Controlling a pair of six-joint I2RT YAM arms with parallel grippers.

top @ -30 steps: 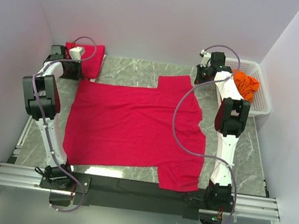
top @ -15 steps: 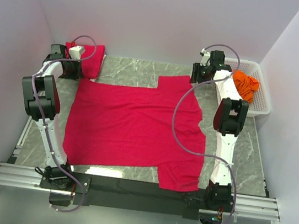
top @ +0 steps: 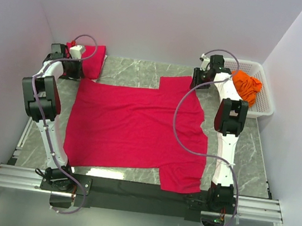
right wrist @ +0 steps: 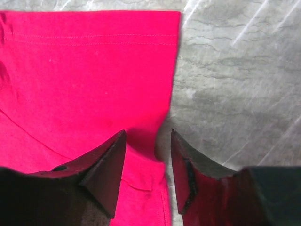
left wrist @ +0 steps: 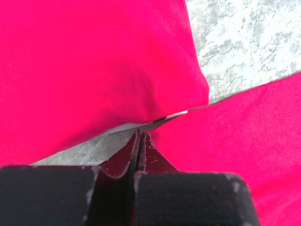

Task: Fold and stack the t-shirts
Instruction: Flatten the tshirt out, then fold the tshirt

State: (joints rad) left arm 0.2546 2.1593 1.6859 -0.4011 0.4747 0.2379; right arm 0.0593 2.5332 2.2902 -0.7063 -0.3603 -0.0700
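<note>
A crimson cloth t-shirt (top: 132, 127) lies spread flat on the grey marbled table (top: 134, 71), the left gripper (left wrist: 139, 136) pressed shut at its far left corner, the right gripper (right wrist: 148, 133) parted astride its far right sleeve edge.

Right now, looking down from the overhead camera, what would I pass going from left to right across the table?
First the folded red t-shirt → the spread red t-shirt → the white basket, holding the orange t-shirt.
</note>
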